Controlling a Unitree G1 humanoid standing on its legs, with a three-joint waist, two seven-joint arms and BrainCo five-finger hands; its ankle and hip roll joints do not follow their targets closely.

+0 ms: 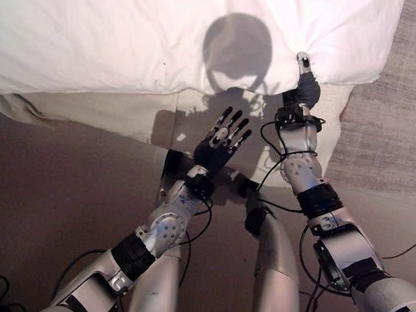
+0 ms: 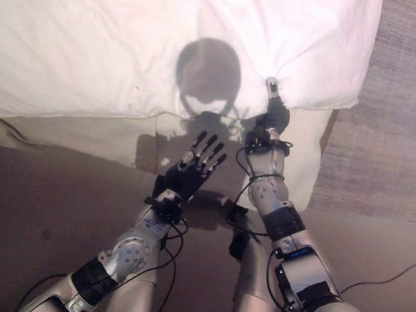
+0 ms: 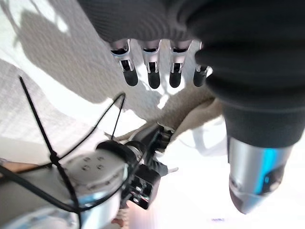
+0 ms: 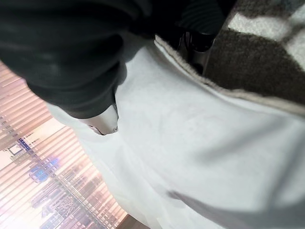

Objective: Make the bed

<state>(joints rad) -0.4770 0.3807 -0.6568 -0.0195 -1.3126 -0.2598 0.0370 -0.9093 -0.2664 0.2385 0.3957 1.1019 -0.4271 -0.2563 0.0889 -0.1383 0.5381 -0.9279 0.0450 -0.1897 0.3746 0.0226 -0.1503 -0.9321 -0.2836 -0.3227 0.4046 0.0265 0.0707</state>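
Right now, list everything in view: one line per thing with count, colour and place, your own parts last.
duvet: one, white, spread over the top of the bed, its lower edge hanging toward the robot.
mattress side: one, cream, showing below the duvet's edge.
carpet: one area, grey, on the right beside the bed.
floor: brown, between the bed and the robot.
left hand: one, silver fingers with dark tips, straight and spread, held in front of the mattress side, holding nothing.
right hand: one, dark cover, at the duvet's lower edge near the bed's right corner, thumb over the white cloth, fingers under it, pinching it.
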